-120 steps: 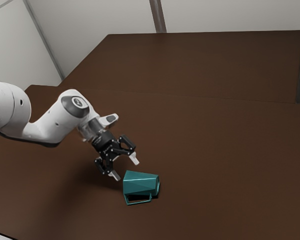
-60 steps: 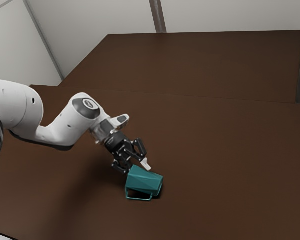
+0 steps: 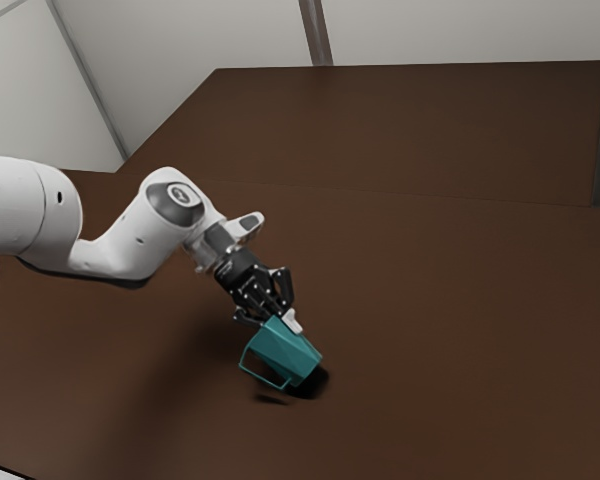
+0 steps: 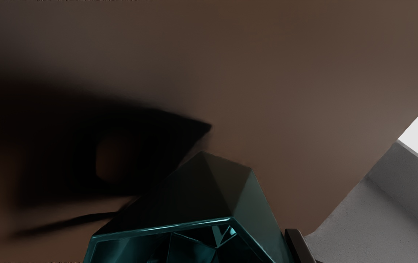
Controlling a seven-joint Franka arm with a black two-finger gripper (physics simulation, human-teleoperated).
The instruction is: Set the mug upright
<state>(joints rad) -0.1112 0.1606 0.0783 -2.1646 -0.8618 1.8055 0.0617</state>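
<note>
The arm [image 3: 105, 255] is smooth white with rounded segments, small dark dots [image 3: 60, 197], a black underside edge [image 3: 130, 283], a dark grey cap [image 3: 161, 206] around a pale disc [image 3: 181, 195], a silvery-grey collar [image 3: 210, 243], and a black, many-linked gripper [image 3: 278, 322] with a whitish fingertip [image 3: 292, 322].

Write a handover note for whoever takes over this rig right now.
End effector: shut on the teal mug near its rim; one finger shows against its outer side.
Mug: tilted over the brown table, mouth up toward the end effector, base down toward the exterior view's right. The handle, on the exterior view's left, is clear of the table; whether the base touches, I can't tell.
Done: mug gripped and partly raised.
Left: bring it fully upright, seat its base, release, back away.
</note>
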